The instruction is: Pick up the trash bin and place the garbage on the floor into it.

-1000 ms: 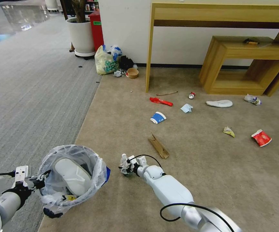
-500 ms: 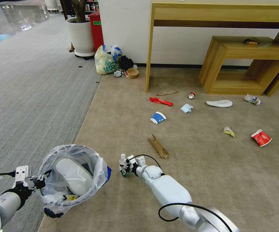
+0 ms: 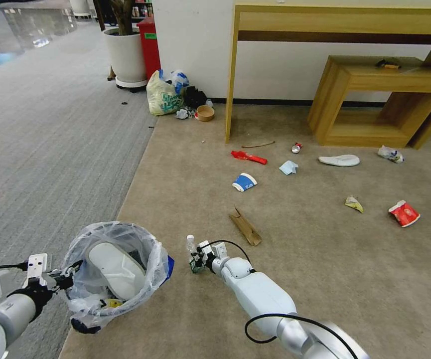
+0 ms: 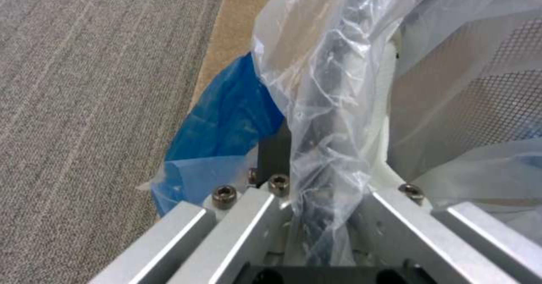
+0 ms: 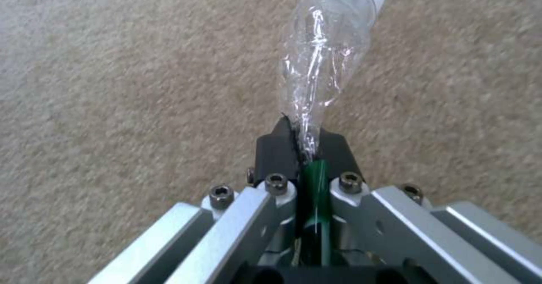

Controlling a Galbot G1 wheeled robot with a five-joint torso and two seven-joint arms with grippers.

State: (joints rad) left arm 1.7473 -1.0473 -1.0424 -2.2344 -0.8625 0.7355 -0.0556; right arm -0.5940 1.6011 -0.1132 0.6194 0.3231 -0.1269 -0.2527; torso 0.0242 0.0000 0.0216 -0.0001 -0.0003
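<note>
Head view: left gripper (image 3: 68, 280) pinches rim of the trash bin (image 3: 118, 271), held above carpet edge; white slipper (image 3: 115, 269) lies inside. Right gripper (image 3: 195, 259), just beside bin, fingers clamped on crushed clear bottle (image 3: 192, 248). Garbage left on the floor (image 3: 325, 259): cardboard (image 3: 245, 227), blue-white cup (image 3: 244, 182), red wrapper (image 3: 248, 157), can (image 3: 296, 147), 2nd slipper (image 3: 339, 160), red cup (image 3: 403, 213).
Left wrist view: fingers closed on the bin's rim and its liner (image 4: 322, 119). Risk: thin rim hold, so bin may tilt or slip w/ load.
Right wrist view: fingers (image 5: 277, 153) nip bottle (image 5: 327, 59) around its crushed middle. Risk: slick plastic may swing or drop short of bin.
</note>
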